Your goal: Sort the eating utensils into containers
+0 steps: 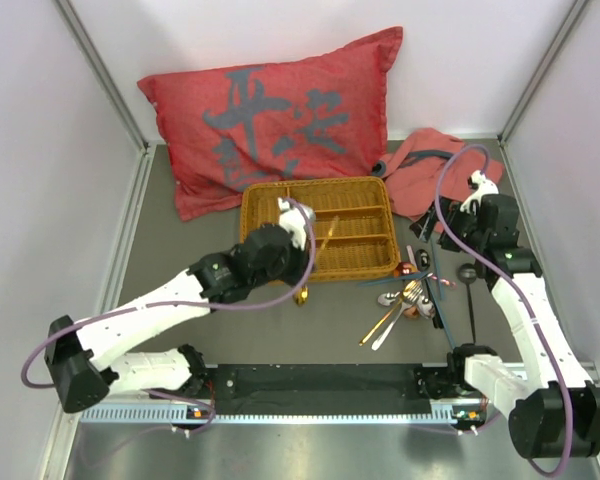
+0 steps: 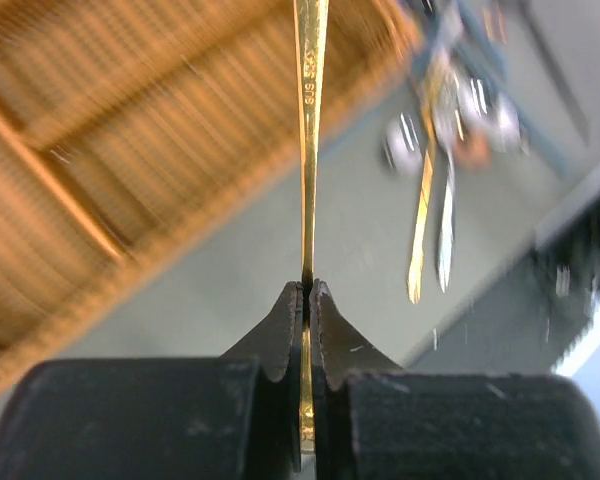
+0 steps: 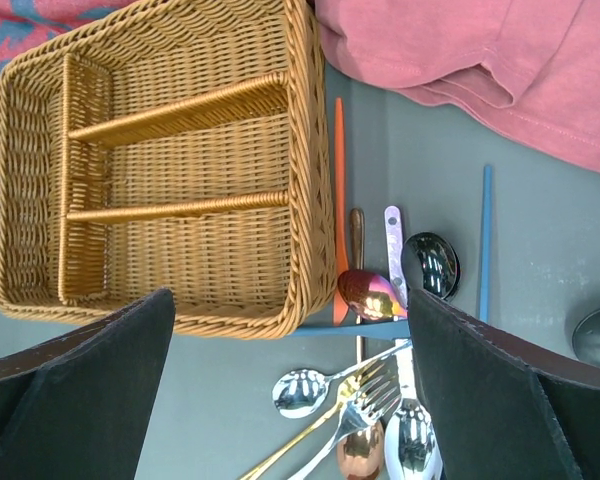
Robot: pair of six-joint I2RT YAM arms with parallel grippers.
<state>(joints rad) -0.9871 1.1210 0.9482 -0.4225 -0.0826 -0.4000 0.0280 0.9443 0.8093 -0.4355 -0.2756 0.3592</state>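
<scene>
Left tool [image 2: 308, 287]: clenched on the slim handle of a gold utensil [image 2: 311, 100], pinched between its two fingertips (a spoon; its head shows below the gripper).
Gold utensil: held in the air over the near edge of the wicker tray [image 1: 318, 183], its handle pointing toward the tray.
Right tool [image 3: 290, 390]: released, fingers spread wide, grasping nothing; it hovers just past the tray's right end.
Wicker tray: sits on the gray surface [image 1: 180, 230] in front of the red cushion [image 1: 280, 110]; one long compartment and three shorter ones.
Other utensils [image 1: 410, 295]: a loose heap on the surface just beside the tray's near right corner, with silver spoons, a gold fork and a black spoon.
Orange chopstick [image 3: 338, 200]: lies along the tray's right wall.
Pink cloth [image 3: 480, 60]: crumpled behind the heap.
</scene>
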